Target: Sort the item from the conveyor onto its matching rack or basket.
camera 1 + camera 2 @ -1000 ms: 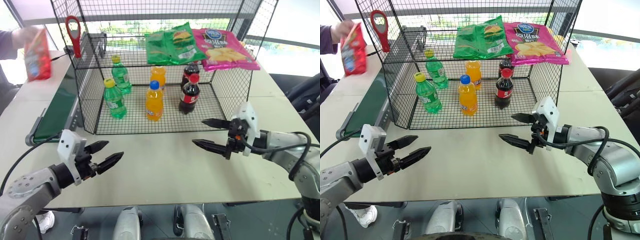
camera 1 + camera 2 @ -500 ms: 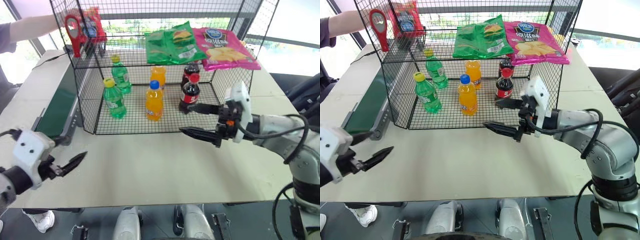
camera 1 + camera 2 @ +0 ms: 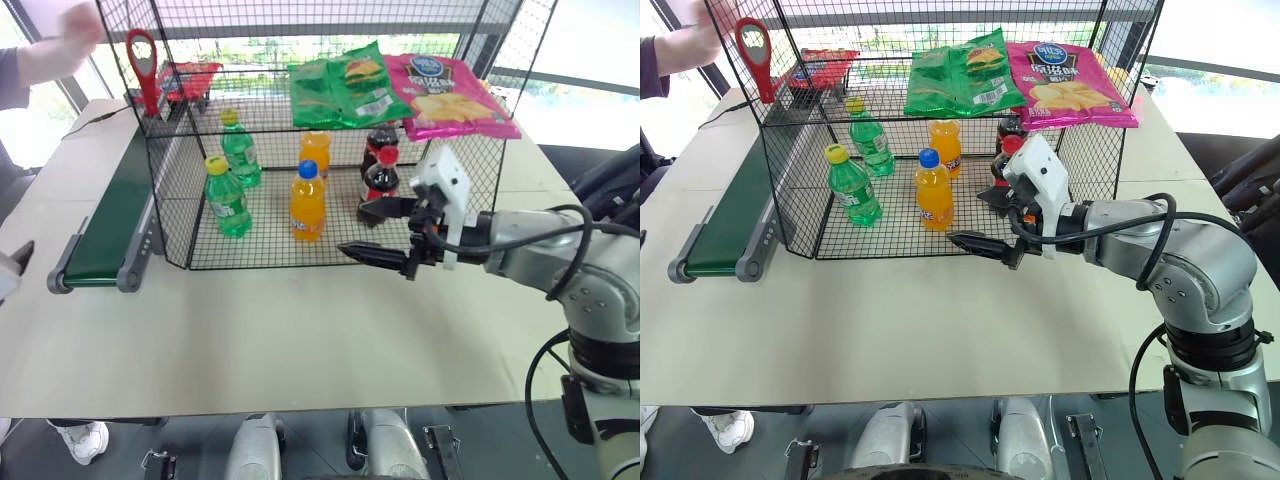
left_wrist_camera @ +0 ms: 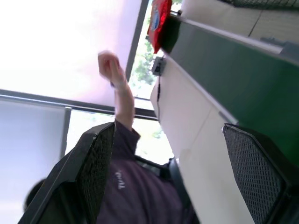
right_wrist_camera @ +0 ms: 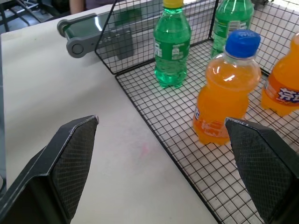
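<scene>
We are looking over a beige table (image 3: 300, 340) carrying the black wire-mesh rack (image 3: 470, 170); its top edge is running out of frame.

The dark green conveyor (image 3: 110, 225) is lying along the rack's left side, its far end partly screened by the mesh.

The right gripper (image 3: 385, 232) is hanging just in front of the rack's open lower bay, fingers spread wide apart and gripping nothing; the right wrist view is confirming the wide gap over bare tabletop.

The left gripper (image 4: 168, 172) is showing in its own wrist view, both fingers standing far apart with nothing between them.

A green chip bag (image 3: 340, 85) and a pink chip bag (image 3: 450, 98) are lying side by side on the upper shelf, edges touching or overlapping.

The red chip bag (image 3: 185, 80) is lying at the conveyor's far end, behind the mesh, so its logo is hard to make out. A red-handled object (image 3: 145, 65) is standing beside it; we cannot tell what it is.

Two green bottles (image 3: 227, 195), two orange bottles (image 3: 308, 202) and two cola bottles (image 3: 378, 170) are standing on the lower floor, the colas partly hidden by the gripper.

A person's hand (image 3: 80, 30), blurred, is raised at the far left, apart from the bag.
</scene>
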Available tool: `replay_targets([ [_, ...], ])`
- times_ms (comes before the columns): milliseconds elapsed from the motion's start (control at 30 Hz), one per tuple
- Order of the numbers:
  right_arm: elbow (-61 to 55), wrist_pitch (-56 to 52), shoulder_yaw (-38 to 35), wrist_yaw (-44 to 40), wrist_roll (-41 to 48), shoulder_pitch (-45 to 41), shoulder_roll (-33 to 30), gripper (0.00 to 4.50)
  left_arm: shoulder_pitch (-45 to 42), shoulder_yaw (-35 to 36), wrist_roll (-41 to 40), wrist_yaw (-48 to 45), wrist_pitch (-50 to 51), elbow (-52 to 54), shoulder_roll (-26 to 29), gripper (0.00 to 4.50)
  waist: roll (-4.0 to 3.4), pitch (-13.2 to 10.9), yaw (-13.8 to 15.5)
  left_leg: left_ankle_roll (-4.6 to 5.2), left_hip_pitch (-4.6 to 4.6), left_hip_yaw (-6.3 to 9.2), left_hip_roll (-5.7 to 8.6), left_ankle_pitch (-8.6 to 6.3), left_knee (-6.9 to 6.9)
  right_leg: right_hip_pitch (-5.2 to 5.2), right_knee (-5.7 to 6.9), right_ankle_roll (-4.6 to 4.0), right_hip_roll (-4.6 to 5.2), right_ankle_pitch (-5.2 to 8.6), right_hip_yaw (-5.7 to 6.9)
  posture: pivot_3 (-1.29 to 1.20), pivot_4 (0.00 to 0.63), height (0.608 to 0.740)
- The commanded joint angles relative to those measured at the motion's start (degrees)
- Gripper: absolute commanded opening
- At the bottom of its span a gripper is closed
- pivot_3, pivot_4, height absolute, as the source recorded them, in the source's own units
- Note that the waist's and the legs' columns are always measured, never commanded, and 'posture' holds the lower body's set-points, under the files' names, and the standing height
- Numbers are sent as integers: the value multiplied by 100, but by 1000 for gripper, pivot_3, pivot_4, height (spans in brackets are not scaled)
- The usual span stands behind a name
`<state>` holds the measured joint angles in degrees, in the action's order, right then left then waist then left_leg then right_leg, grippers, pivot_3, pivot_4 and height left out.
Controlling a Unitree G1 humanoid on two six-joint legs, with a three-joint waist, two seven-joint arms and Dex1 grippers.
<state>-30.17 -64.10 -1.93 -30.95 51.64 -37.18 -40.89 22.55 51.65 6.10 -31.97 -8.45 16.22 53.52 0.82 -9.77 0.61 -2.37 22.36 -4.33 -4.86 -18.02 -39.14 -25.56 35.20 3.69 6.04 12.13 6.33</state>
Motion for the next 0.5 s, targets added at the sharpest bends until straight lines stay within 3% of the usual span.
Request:
replay_targets([
  [33, -242, 104, -143, 34, 22, 42, -1, 4500, -347, -246, 143, 191, -392, -431, 140, 3828, 0, 0, 11, 0, 0, 1, 0, 0, 0, 0, 1, 0, 0, 0, 0, 0, 150, 740],
  [333, -360, 265, -132, 113, -178, 307, -41, 4500, -870, -1344, -275, -180, -215, -589, -88, 3828, -1, -1, -23, 0, 0, -4, -3, 0, 1, -2, 3, 21, 0, -12, 0, 0, 150, 740],
  [500, -394, 329, -175, 102, -257, 441, -99, 4500, -871, -1377, -307, -124, -65, -477, -320, 3828, 0, 0, -30, 0, 0, -4, -4, 0, 2, -3, 5, 22, -1, -13, 0, 0, 150, 740],
])
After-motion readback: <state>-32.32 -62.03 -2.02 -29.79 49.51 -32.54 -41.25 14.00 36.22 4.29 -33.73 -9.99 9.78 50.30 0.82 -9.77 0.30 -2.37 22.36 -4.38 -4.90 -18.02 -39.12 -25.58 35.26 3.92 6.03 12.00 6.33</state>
